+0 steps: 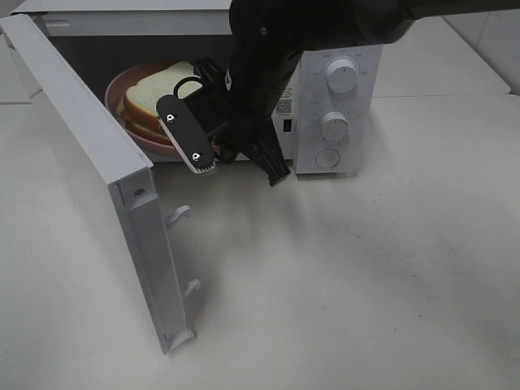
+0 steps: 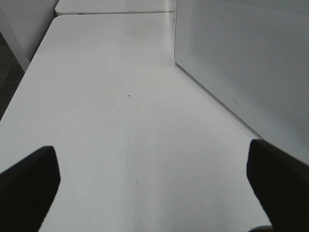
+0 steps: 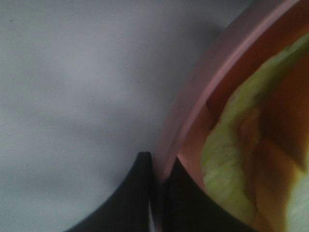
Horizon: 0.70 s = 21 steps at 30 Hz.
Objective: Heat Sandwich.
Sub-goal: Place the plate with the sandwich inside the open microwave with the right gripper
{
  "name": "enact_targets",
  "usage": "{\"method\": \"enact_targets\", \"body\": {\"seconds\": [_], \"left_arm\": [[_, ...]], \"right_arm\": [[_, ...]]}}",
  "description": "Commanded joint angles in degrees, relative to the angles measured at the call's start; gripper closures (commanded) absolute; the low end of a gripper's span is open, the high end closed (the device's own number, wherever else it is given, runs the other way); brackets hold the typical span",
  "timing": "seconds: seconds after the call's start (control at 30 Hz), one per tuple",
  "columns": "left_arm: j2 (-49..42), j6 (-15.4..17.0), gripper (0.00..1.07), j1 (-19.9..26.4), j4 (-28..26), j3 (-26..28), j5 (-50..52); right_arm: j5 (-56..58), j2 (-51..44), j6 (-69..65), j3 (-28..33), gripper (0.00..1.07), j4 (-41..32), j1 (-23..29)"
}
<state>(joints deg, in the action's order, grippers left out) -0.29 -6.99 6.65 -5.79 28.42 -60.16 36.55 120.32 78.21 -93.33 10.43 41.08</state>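
- The right gripper (image 3: 158, 166) is closed, its two black tips pinching the rim of the pink plate (image 3: 217, 72). The left gripper (image 2: 152, 159) stands wide open and empty over the white table (image 2: 120, 96), beside a dotted white panel (image 2: 241, 58).
- The sandwich (image 1: 158, 93) lies on that plate inside the microwave (image 1: 337, 106), whose door (image 1: 81, 138) is swung open on the nine o'clock side of the cavity in the overhead view.
- From the pinch the sandwich sits inward on the plate, close to the tips but not between them. In the overhead view it lies toward nine o'clock of the hand.
- The grip is on the rim alone, and the exact spot on the rim is hidden under the arm in that view.
- The step in hand looks like seating the plate in the oven. Done well, the plate is held level so the bread does not slide, then pushed until its near rim is past the door sill. It should rest flat on the oven floor before the tips part.
- After that the hand would best back out straight toward four o'clock, under the cavity roof and wide of the knobs (image 1: 341, 75) — a sideways tug could drag the plate out with it.
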Motion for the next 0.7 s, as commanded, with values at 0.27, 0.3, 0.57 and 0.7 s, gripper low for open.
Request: {"method": "enact_targets", "body": {"seconds": [0.27, 0.3, 0.57, 0.7], "left_arm": [[-1.2, 1.15, 0.09, 0.23, 0.63, -0.17, 0.69], [-1.2, 1.15, 0.09, 0.23, 0.63, -0.17, 0.69], [-1.2, 1.15, 0.09, 0.23, 0.63, -0.17, 0.69], [-1.2, 1.15, 0.09, 0.23, 0.74, -0.17, 0.69]], "right_arm": [[0.46, 11.06, 0.8, -16.04, 1.07, -4.18, -3.09], [0.46, 11.06, 0.8, -16.04, 1.07, -4.18, -3.09], [0.4, 17.36, -0.69, -25.1, 1.07, -4.81, -3.95], [-0.29, 18.56, -0.69, -26.7, 1.07, -4.81, -4.47]]}}
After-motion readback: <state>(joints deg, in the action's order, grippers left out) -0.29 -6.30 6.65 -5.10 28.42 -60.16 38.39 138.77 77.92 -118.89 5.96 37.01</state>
